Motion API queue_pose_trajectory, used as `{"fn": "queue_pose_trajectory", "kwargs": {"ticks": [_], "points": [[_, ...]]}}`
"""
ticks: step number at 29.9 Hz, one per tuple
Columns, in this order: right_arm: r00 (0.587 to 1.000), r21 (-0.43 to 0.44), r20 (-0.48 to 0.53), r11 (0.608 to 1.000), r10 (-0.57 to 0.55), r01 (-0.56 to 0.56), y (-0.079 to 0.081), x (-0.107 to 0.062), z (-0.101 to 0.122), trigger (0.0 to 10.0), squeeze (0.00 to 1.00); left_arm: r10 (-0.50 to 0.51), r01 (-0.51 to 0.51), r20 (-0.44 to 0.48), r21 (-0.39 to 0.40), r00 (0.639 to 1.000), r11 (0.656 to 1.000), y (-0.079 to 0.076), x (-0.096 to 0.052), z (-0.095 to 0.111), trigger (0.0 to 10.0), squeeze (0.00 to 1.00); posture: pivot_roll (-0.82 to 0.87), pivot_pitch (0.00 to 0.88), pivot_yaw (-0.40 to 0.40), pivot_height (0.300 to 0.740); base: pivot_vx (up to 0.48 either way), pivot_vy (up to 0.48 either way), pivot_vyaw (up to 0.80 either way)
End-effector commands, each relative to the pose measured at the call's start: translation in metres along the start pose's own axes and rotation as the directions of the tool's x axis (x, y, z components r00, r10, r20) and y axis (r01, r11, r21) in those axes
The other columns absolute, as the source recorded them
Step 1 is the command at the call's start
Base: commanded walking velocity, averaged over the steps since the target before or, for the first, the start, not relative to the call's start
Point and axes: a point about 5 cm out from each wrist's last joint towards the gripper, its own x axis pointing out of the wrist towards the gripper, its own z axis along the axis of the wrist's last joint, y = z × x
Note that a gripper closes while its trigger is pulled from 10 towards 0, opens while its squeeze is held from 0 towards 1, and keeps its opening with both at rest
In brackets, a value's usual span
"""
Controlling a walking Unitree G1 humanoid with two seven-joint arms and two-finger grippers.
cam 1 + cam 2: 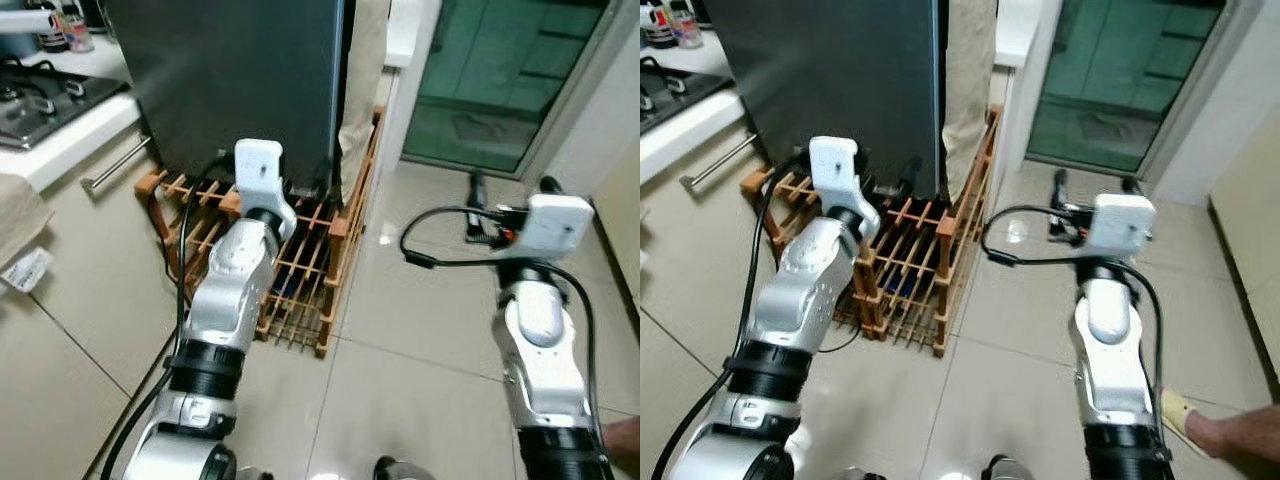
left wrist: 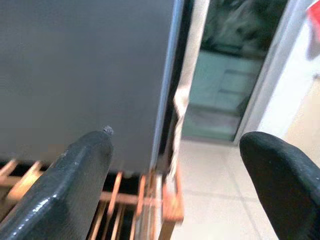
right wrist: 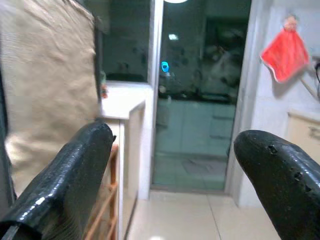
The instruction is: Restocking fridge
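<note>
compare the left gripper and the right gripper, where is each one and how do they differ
The left gripper is raised close to the dark fridge, over the wooden rack; the right gripper is held over bare floor tiles, facing the glass door. Both are open and hold nothing.

No text, label, brand, number or sign can be read anywhere. The white tag (image 1: pixel 27 268) hanging at the cupboard front under the surface bears dark marks too small and blurred to make out. The bottles (image 1: pixel 62 27) at the back of the surface beside the stove have labels, but nothing on them is legible. The dark fridge (image 1: pixel 240 80) door is plain.
</note>
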Motion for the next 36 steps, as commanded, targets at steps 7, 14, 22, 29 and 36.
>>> {"fn": "queue_pose_trajectory", "kwargs": {"ticks": [7, 14, 22, 29, 36], "points": [[1.0, -0.007, 0.008, 1.0, 0.026, -0.025, 0.005, 0.002, 0.002, 10.0, 0.28, -0.033, 0.029, 0.048, 0.069, 0.998, 0.997, -0.008, 0.004, 0.012, 10.0, 0.0, -0.12, 0.061, 0.025, 0.732, 0.338, -0.118, 0.0], [0.999, -0.009, 0.014, 0.999, 0.041, -0.041, 0.008, 0.003, 0.003, 10.0, 0.28, -0.032, 0.029, 0.053, 0.061, 0.998, 0.998, -0.009, 0.002, 0.012, 10.0, 0.0, -0.12, 0.062, 0.025, 0.732, 0.438, 0.0, 0.0], [0.999, -0.018, 0.019, 0.999, 0.047, -0.047, 0.008, 0.005, 0.004, 10.0, 0.28, -0.041, 0.038, 0.06, 0.055, 0.997, 0.998, -0.011, 0.002, 0.012, 10.0, 0.0, -0.13, 0.056, 0.022, 0.732, 0.453, 0.0, 0.0], [0.998, -0.022, 0.023, 0.998, 0.052, -0.051, 0.009, 0.005, 0.004, 10.0, 0.27, -0.092, 0.088, 0.079, 0.059, 0.993, 0.994, -0.018, 0.0, 0.014, 10.0, 0.0, -0.13, 0.05, 0.021, 0.732, 0.454, 0.0, 0.0], [0.998, -0.025, 0.028, 0.998, 0.056, -0.055, 0.009, 0.007, 0.005, 10.0, 0.28, -0.107, 0.102, 0.094, 0.053, 0.99, 0.993, -0.02, 0.0, 0.017, 10.0, 0.0, -0.12, 0.041, 0.017, 0.732, 0.454, 0.0, 0.0]]}}
